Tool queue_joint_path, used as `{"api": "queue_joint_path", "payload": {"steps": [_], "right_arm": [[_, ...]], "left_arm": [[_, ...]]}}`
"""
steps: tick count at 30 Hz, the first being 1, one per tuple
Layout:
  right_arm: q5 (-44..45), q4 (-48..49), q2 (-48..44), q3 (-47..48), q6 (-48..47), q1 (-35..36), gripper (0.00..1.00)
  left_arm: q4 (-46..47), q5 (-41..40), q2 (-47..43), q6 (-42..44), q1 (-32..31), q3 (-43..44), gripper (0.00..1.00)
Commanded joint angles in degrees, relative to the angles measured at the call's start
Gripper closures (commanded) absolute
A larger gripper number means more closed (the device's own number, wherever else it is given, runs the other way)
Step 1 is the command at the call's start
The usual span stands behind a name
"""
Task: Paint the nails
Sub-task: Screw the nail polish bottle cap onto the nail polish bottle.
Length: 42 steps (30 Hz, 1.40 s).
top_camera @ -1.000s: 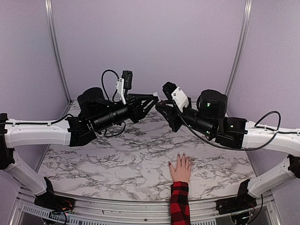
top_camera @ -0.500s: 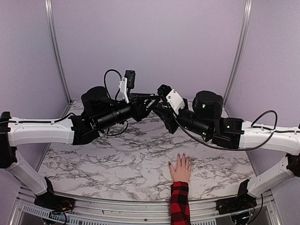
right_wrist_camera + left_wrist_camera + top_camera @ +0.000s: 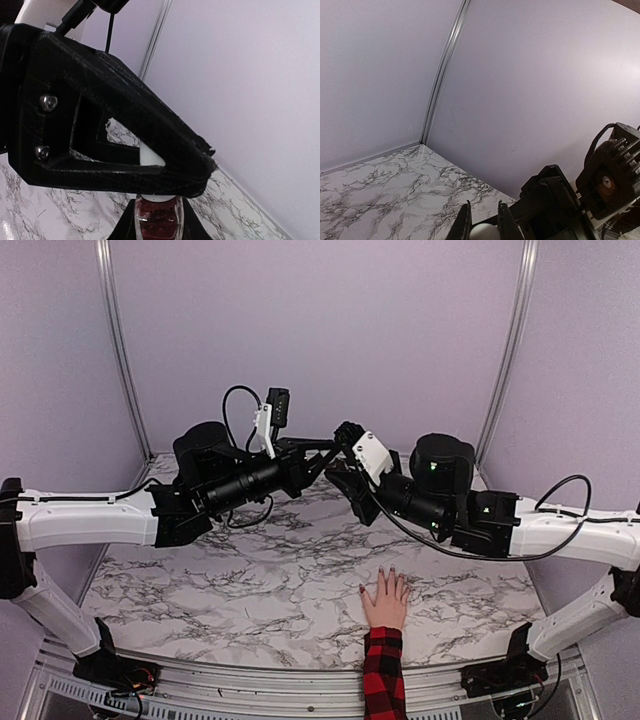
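Left hand (image 3: 482, 221): clamped on white cap (image 3: 483, 233)
Right hand (image 3: 156, 227): gripping red polish bottle (image 3: 155, 214)
Nails (image 3: 388, 571): dark, at desk (image 3: 250, 590) near edge

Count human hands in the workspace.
1. The hand lies palm-down on the table near its front edge, right of centre. Part of the table is hidden.

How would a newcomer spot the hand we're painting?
Start at the marble table, near edge, right of centre. A pale hand lies flat there, fingers toward the back wall, coming out of a red-and-black plaid sleeve. Dark nails tip its fingers; it is the only skin in view.
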Motion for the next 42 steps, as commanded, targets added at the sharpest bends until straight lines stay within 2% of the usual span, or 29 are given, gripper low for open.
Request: {"api": "queue_joint_path", "payload": {"steps": [1,10,16,23,27,28,30,32,38,42], "right_arm": [[-7.2,2.0,-2.7,0.9,0.1,-0.2,1.00],[-28.3,5.7,-5.7,-1.4,6.6,-6.7,1.00],[-41.0,7.2,-5.3,-1.5,8.5,-8.6,1.00],[-52.2,9.5,-4.9,-1.5,10.0,-9.5,1.00],[-52.2,9.6,-5.1,-1.7,9.9,-9.6,1.00],[-51.8,9.6,-5.3,-2.0,9.8,-9.7,1.00],[-51.1,9.2,-5.6,-2.3,9.2,-9.7,1.00],[-51.1,8.2,-5.8,-2.5,8.5,-9.7,1.00],[-51.0,7.7,-5.5,-3.3,7.8,-9.8,1.00],[-51.1,7.7,-4.7,-3.9,7.6,-9.8,1.00]], "left_arm": [[0.1,4.6,-0.3,0.1,0.5,0.6,1.00],[0.3,13.7,-1.3,3.5,0.0,-0.7,1.00],[0.3,21.2,-1.7,6.8,-0.5,-0.9,1.00],[0.3,29.2,-1.9,10.3,-0.9,-1.8,1.00],[0.0,27.2,-2.7,10.8,-0.3,-2.3,1.00],[-0.2,26.7,-3.1,10.7,0.0,-2.5,0.99],[-1.3,25.9,-4.8,10.7,0.9,-3.1,0.78],[-3.3,25.6,-6.5,11.8,1.6,-3.6,0.68],[-13.1,24.8,-9.1,17.5,1.9,-2.6,0.60],[-13.9,25.8,-10.0,17.8,1.9,-2.9,0.60]]}}
